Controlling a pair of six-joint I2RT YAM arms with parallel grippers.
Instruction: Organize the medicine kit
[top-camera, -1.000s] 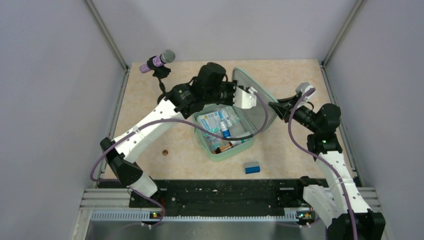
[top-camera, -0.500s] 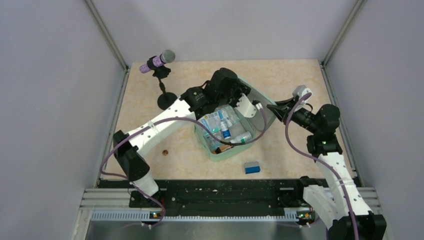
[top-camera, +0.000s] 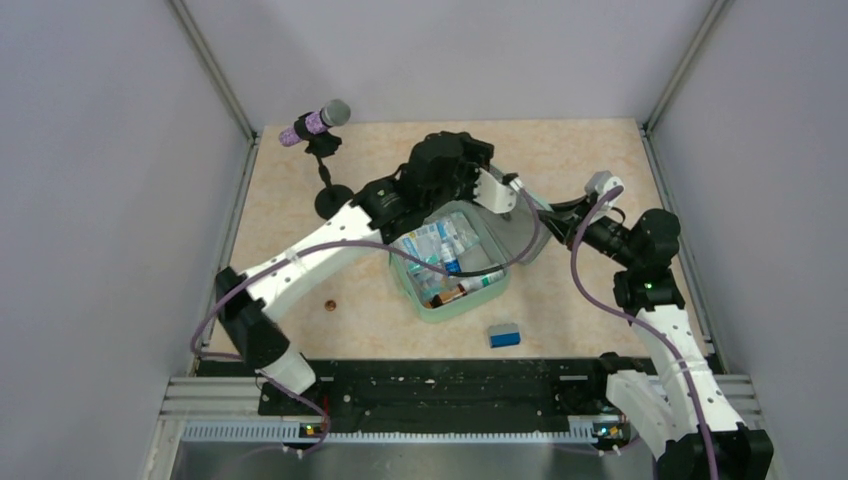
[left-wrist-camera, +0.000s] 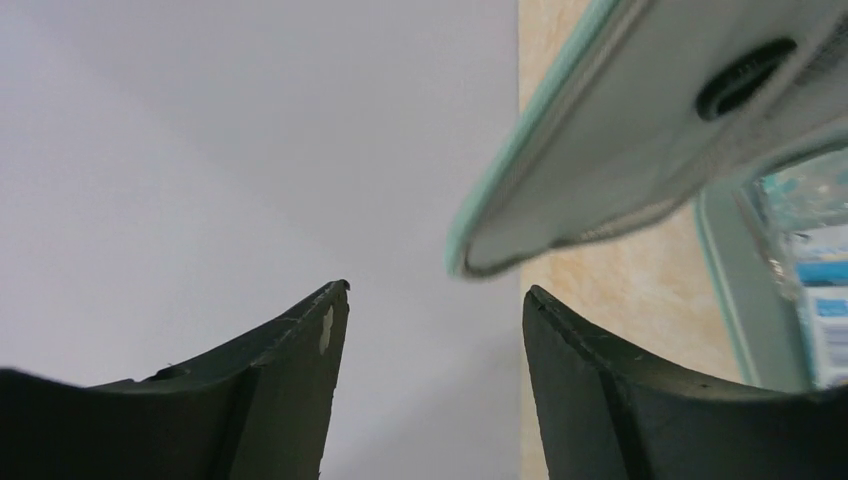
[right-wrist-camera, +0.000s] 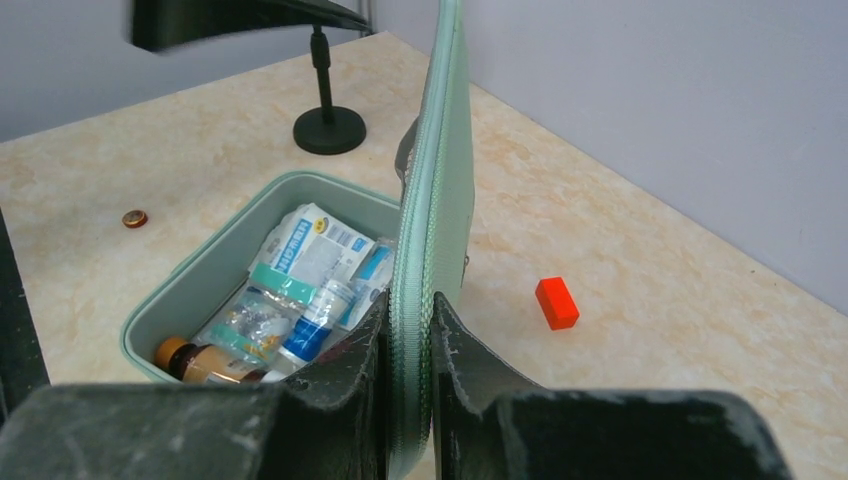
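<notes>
Microphone (top-camera: 316, 123): far left of the left gripper (left-wrist-camera: 435, 290).
Brown disc (top-camera: 329, 303): left, well apart.
Left gripper: fingers spread wide, empty; lid (left-wrist-camera: 640, 130) edge just past its tips.
Medicine kit (top-camera: 455, 306): open, packed, beneath both grippers.
Blue block (top-camera: 503, 335): near the kit.
Right gripper (right-wrist-camera: 408, 300): pinched tight on the upright lid's rim, which stands edge-on in its view.
Orange-red block (right-wrist-camera: 556, 302): to its left.

1 medicine kit (top-camera: 441, 312), 1 blue block (top-camera: 503, 335), 1 orange-red block (right-wrist-camera: 557, 302), 1 microphone (top-camera: 318, 122), 1 brown disc (top-camera: 329, 303).
</notes>
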